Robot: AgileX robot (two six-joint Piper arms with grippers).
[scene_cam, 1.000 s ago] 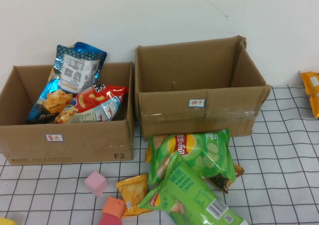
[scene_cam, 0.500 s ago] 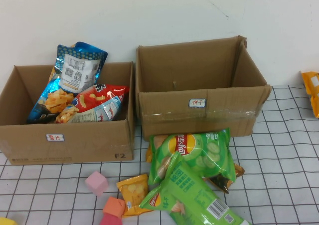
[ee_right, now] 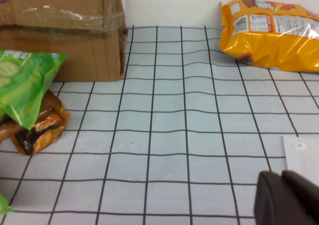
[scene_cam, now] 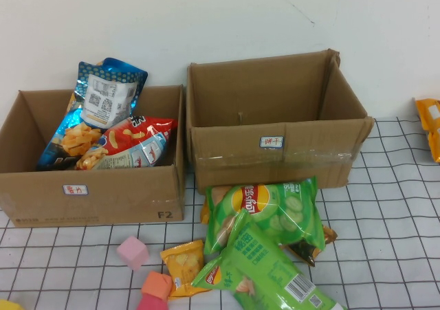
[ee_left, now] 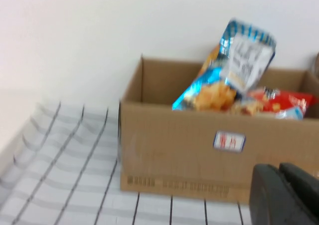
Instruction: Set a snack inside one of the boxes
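Surveying snacks and two boxes on the gridded worktop [scene_cam: 399, 207].
We see green chip bags [scene_cam: 265, 217] low centre in the high view, before the right box [scene_cam: 275, 128]; the left box [scene_cam: 93, 183] holds bags. Our left pincer [ee_left: 284, 195] and right pincer [ee_right: 286, 200] sit at their wrist frames' lower right; both are shut and empty.

An orange snack bag [ee_right: 271, 33] lies on the gridded bench [ee_right: 184, 135], well apart from a cardboard box [ee_right: 62, 30] and green bag [ee_right: 22, 88].
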